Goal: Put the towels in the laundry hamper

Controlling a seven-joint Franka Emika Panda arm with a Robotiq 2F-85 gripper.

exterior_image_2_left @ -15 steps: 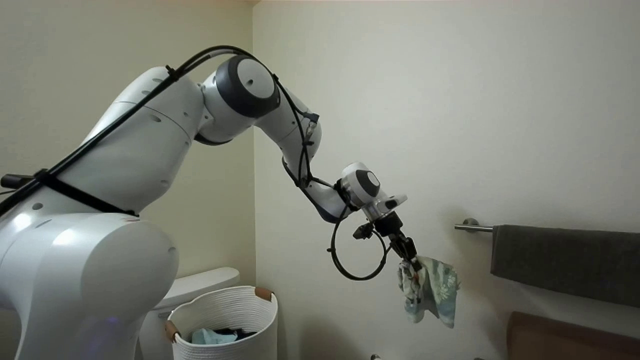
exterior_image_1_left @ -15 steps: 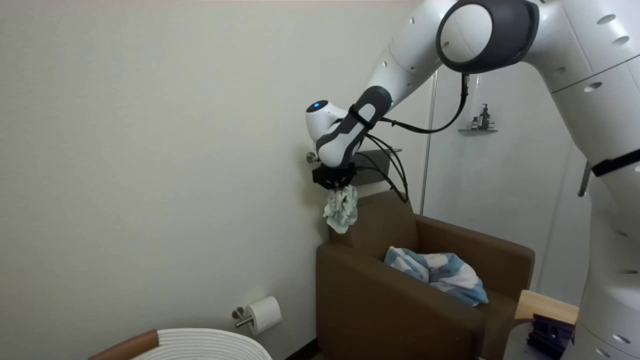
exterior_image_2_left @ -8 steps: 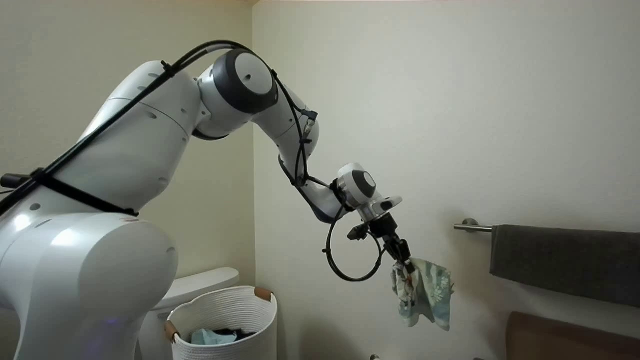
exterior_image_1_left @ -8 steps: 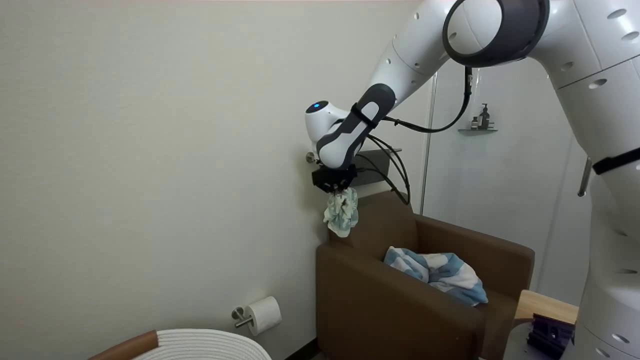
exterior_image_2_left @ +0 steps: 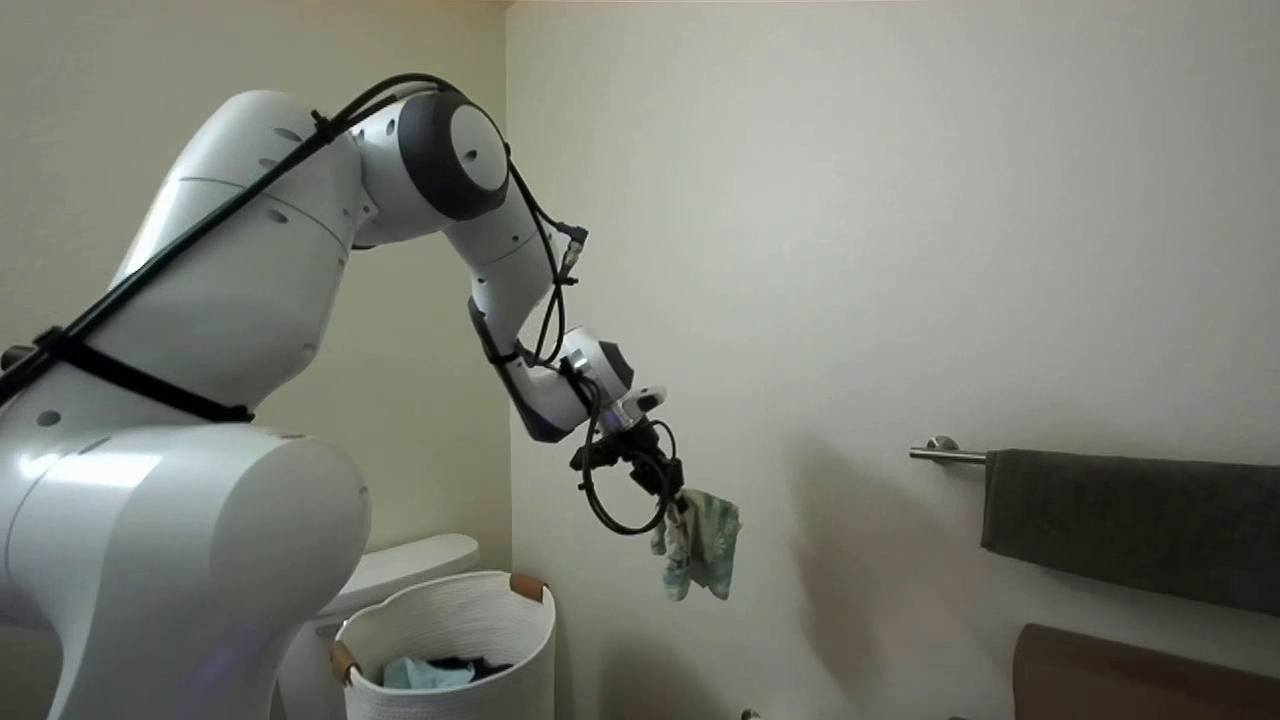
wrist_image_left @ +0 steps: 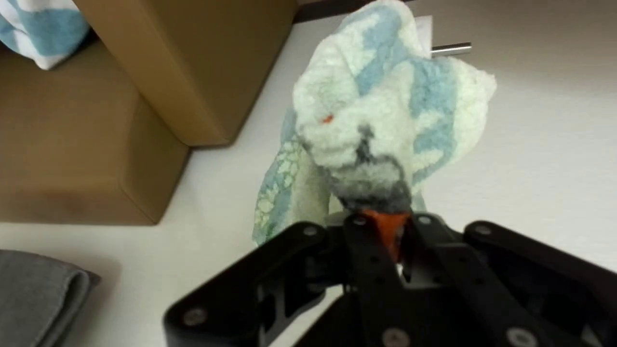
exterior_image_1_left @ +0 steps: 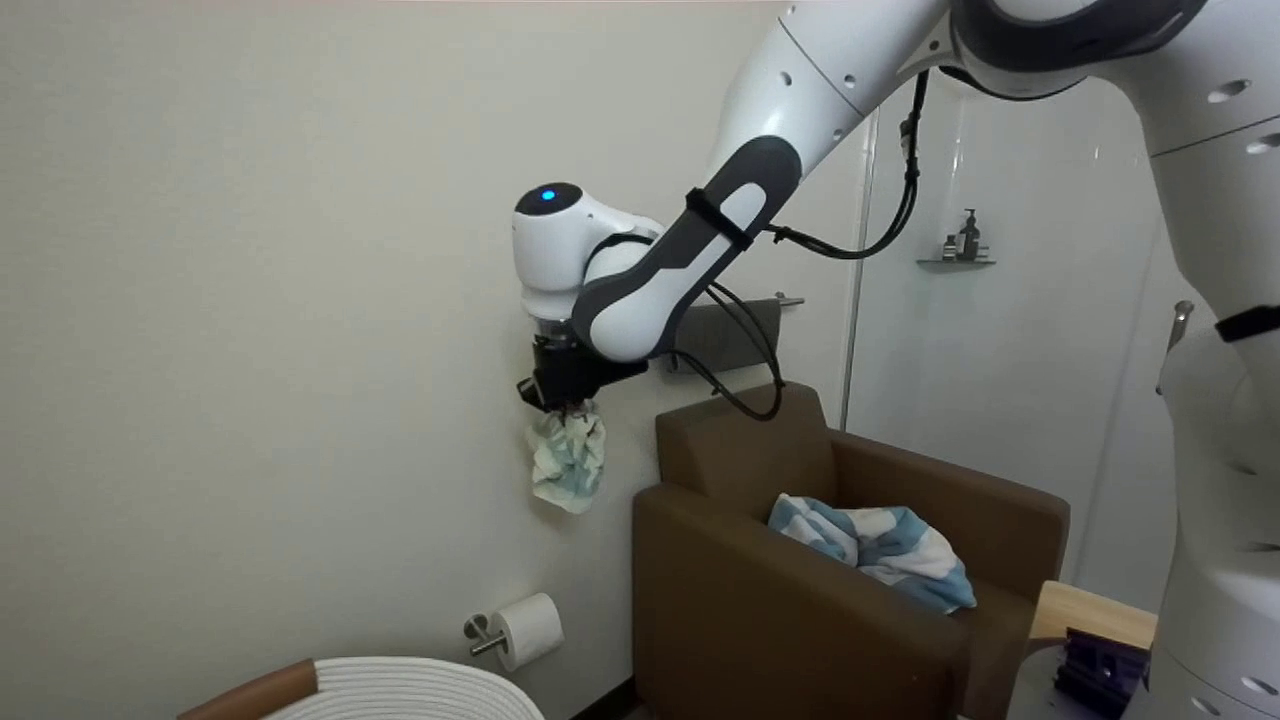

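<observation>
where the claw (wrist_image_left: pixel 390 225) pinches, patterned towel (wrist_image_left: pixel 371 111), dangling

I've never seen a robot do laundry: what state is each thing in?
Gripper: shut on the patterned towel
Patterned towel: crumpled, hanging
Striped cloth: crumpled, on the armchair
Grey towel: draped over the bar
Hamper: open, light-blue cloth inside
Toilet-paper roll: on its holder
Arm light: glowing blue

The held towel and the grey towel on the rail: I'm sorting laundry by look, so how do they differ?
The held towel is patterned in white and blue; the grey towel is plain. The held towel dangles bunched from the hand; the grey towel drapes flat over the wall rail. Both hang outside the laundry hamper.
</observation>
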